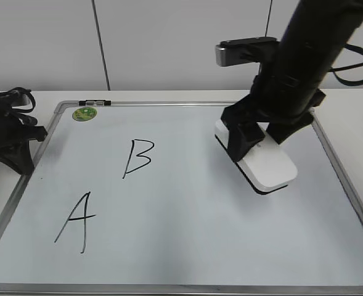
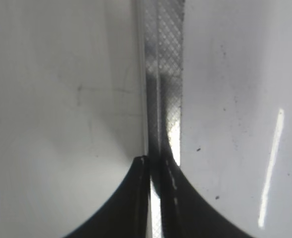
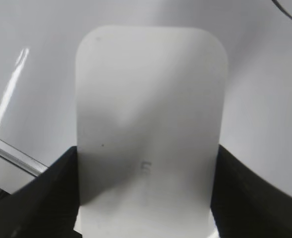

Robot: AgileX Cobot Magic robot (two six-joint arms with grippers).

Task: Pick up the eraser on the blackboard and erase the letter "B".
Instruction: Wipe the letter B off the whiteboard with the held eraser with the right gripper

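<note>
The left gripper (image 1: 13, 157) rests at the blackboard's (image 1: 187, 271) nine o'clock edge, fingers together. The letter "B" (image 1: 138, 158) sits centre-left. At three o'clock from it, the right gripper (image 1: 255, 139) clamps the eraser (image 1: 269, 165) between its fingers.

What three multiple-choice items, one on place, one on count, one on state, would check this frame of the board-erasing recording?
1. Where is the eraser?
A. on the right part of the blackboard
B. beside the green magnet
C. off the board

2. How many marker letters show on the board in the exterior view?
A. one
B. two
C. four

3. What state is the letter "B" in?
A. wiped away
B. half smeared
C. whole

Answers:
1. A: the right gripper has a finger at each side of the eraser, right of both letters.
2. B: only the "B" and an "A" show.
3. C: its strokes are unbroken.
</note>
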